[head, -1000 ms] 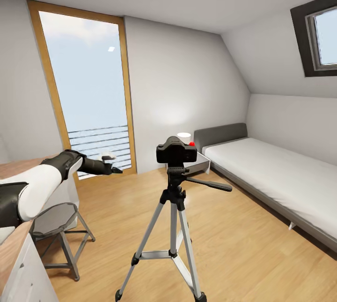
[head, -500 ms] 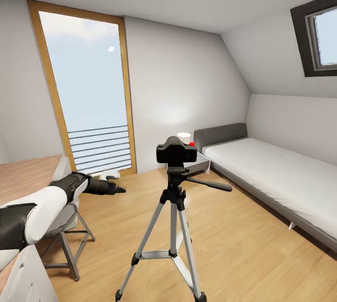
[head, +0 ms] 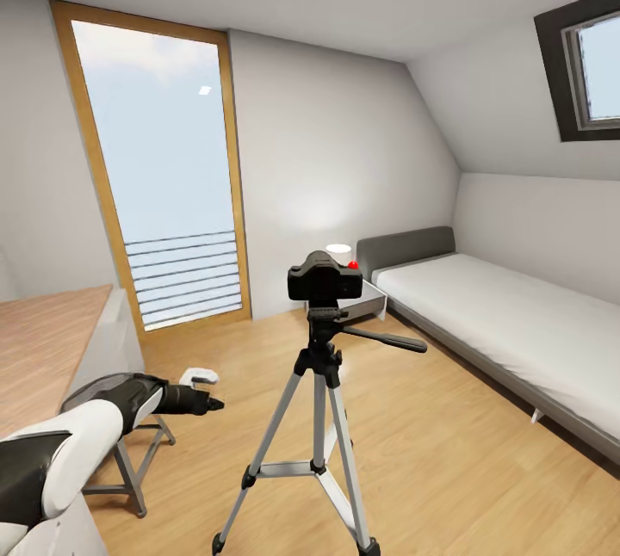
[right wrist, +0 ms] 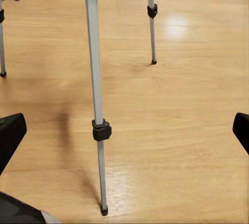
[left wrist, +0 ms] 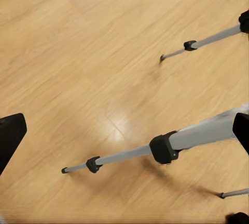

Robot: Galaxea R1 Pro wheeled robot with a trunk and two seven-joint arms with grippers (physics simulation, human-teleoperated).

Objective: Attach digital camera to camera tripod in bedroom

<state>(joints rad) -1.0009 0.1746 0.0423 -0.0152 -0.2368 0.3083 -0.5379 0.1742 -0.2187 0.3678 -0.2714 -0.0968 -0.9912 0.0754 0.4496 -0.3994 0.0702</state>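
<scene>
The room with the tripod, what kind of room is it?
It looks like a bedroom. There is a grey bed along the wall, a wood-topped desk on the other side, and a sloped ceiling with a small window.

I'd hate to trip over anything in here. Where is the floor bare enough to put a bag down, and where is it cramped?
The wood floor lies bare between the camera tripod and the bed, and also before the tall window. It is crowded at the near left, where the stool, the desk and the left end effector sit close to the tripod's legs.
</scene>
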